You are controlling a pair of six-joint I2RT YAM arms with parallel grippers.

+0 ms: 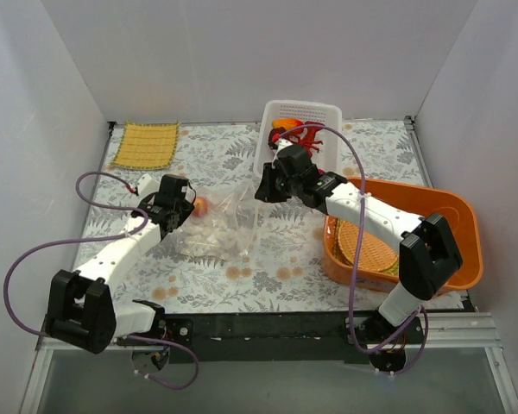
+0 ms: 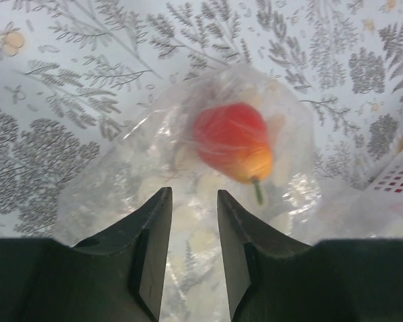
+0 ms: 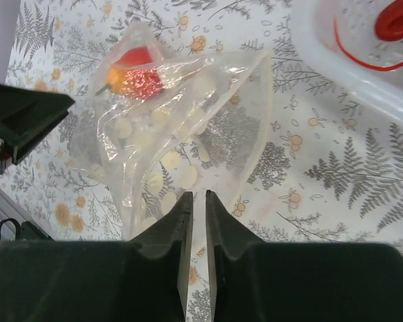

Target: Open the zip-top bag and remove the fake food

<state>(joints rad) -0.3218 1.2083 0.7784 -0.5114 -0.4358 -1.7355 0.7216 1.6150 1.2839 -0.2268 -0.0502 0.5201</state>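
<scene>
Centre of the desk (image 1: 371,147): zip-top bag (image 1: 220,228) lies crumpled, with one red-orange fruit (image 2: 235,144) inside.
Upper centre: white basket (image 1: 302,105) holds a red lobster (image 1: 306,135).
Left tool (image 2: 191,201): moderately wide, empty, above the bag.
Right tool (image 3: 193,201): narrow slit between the fingers; I cannot tell if it pinches film.
Progress: not done yet; the last fruit is left to remove.
</scene>
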